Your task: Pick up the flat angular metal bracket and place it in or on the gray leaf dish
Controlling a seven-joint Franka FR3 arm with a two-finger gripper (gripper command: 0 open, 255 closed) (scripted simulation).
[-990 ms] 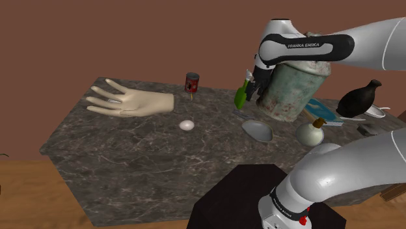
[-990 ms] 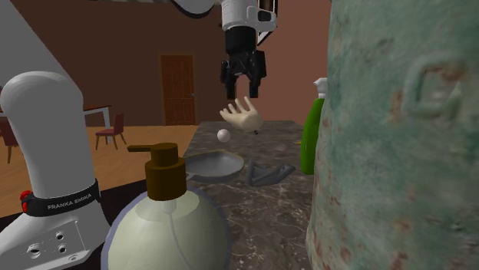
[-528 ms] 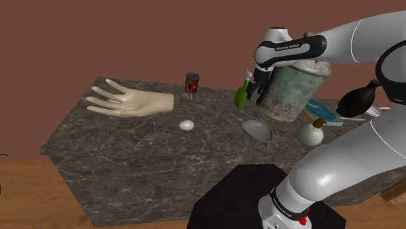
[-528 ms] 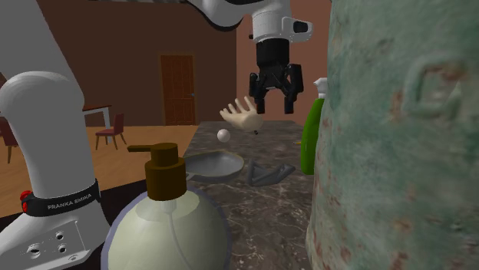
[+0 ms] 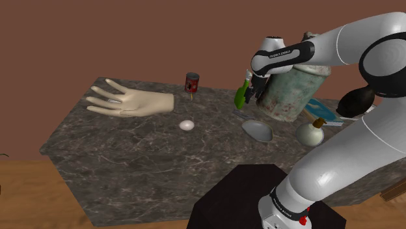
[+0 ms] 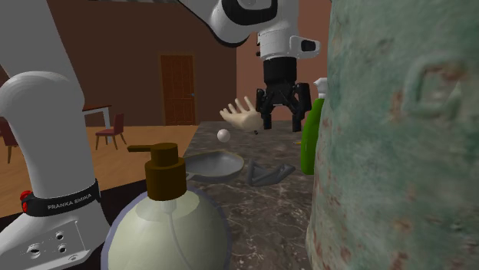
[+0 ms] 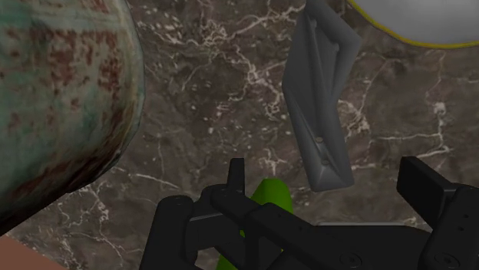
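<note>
Wrist view is showing the approach step: the gripper (image 7: 328,170) is hovering above the marble top (image 7: 199,115), fingers (image 7: 426,182) spread wide, clasping and touching nothing. The grey bracket (image 7: 318,100) is lying flat off to the side; the leaf dish (image 7: 407,19) is sitting just past its far end. The next move, I judge, is calling for a straight descent, fingers straddling the green bottle, clear of the bracket alongside.

On my surface (image 5: 143,162) I count one model hand (image 5: 130,101), one red can (image 5: 192,82), one small white ball (image 5: 187,125), one green bottle (image 5: 241,96), one rusted canister (image 5: 289,91), one gray dish (image 5: 258,131), one gray bracket (image 7: 318,115), one round pump bottle (image 5: 311,133) and one dark jug (image 5: 358,99).
</note>
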